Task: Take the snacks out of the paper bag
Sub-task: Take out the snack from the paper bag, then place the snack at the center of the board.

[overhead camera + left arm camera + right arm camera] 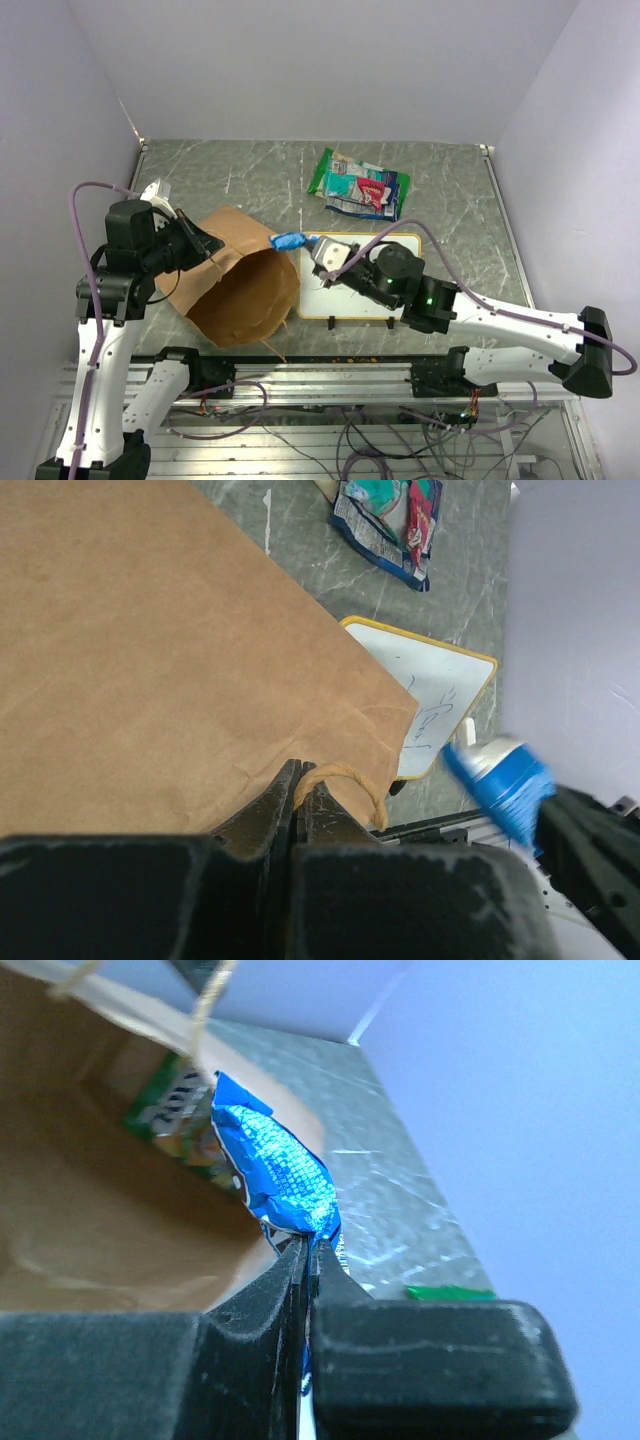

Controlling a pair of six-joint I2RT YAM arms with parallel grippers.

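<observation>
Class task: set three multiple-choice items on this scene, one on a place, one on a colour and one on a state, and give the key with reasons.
1. Where does the snack pile lie?
A. on the table beyond the whiteboard
B. on the whiteboard
C. at the near edge by the arm bases

2. What colour is the packet in the right tool?
A. red
B. blue
C. yellow

3. The left tool is
A. open above the table
B. shut on the whiteboard frame
C. shut on the paper bag's string handle

Key:
1 A, the top view shows the pile past the board.
2 B, the right wrist view shows blue foil pinched.
3 C, the left wrist view shows the twine loop clamped.
</observation>
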